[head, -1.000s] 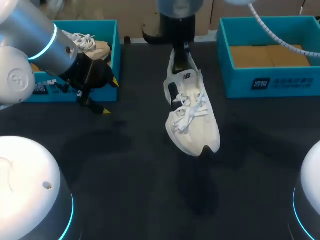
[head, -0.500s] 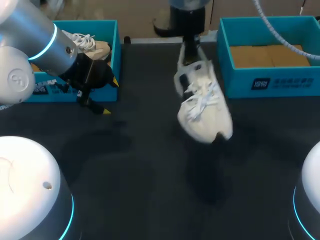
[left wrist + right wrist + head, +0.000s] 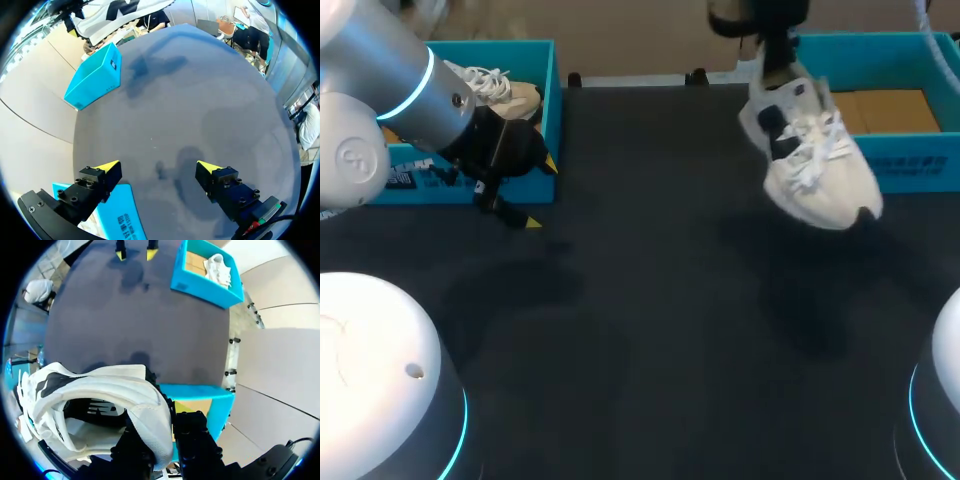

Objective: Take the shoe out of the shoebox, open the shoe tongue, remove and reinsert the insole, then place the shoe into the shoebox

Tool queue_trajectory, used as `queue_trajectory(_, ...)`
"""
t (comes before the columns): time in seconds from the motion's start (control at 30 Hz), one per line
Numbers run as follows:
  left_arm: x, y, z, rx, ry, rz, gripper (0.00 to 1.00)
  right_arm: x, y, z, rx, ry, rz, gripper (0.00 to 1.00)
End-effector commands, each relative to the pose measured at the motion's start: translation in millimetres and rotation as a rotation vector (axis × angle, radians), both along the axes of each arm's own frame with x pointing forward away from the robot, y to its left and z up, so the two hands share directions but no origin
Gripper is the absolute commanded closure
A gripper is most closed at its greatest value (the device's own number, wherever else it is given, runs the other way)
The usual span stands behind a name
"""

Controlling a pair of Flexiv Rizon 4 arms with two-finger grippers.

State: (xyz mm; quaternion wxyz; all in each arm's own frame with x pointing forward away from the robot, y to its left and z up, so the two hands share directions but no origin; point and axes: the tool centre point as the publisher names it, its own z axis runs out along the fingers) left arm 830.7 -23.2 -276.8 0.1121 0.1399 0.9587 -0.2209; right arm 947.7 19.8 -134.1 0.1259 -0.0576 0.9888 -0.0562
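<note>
A: We're logging biggest first. The table [image 3: 650, 300] is carrying two blue boxes at its far edge. The R shoebox [image 3: 920, 165] is showing a bare cardboard floor. The L shoebox [image 3: 535, 120] is holding a second shoe [image 3: 500, 90], not ours.

B: And our shoe?

A: The shoe [image 3: 815, 165] is hanging in the air, off the table, at the R shoebox's near-left corner. Heel is up, toe is drooping twd the table, laces are loose. In head view it's overlapping the box's front wall. We can't tell how much of it is actually over the interior.

B: Grip?

A: The R gripper [image 3: 165, 436] is pinching the heel collar btwn both fingers, so it's clamped on the shoe. The L gripper [image 3: 157, 167] is held raised off the table, just beside the L shoebox's front wall, fingers spread wide w/ nothing btwn them.

B: Which step are we calling it?

A: We're judging it a carry at the box, prob. the final put-back, tho a lift-out would look alike. The insole is visible inside the shoe, but we're not confirming it's reseated.

B: Next move, if it's put-back?

A: We're thinking: bring the shoe fully over the interior, get the toe clear of the front wall, level the sole, lower onto the cardboard floor, then open. We're flagging one risk, the low toe catching the wall.
</note>
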Motion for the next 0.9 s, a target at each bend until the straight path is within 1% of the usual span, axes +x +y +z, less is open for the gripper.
queue_trajectory(0.03, -0.5, 0.0, 0.2, 0.002, -0.001, 0.0, 0.0, 10.5, -39.0, 2.6, 0.058, 0.011, 0.015, 1.0)
queue_trajectory(0.17, -0.5, 0.0, 0.2, 0.002, -0.001, 0.0, 0.0, 19.0, -58.8, 5.3, 0.041, 0.02, 0.023, 1.0)
queue_trajectory(0.27, -0.5, 0.0, 0.2, 0.002, -0.001, 0.0, 0.0, 25.8, -73.6, 3.6, 0.041, 0.033, 0.022, 1.0)
queue_trajectory(0.33, -0.5, 0.0, 0.2, 0.002, -0.001, 0.0, 0.0, 29.2, -80.2, 3.7, 0.078, 0.023, 0.016, 1.0)
queue_trajectory(0.9, -0.5, 0.0, 0.2, 0.002, -0.001, 0.0, 0.0, 29.2, -80.2, 3.7, 0.078, 0.023, 0.016, 1.0)
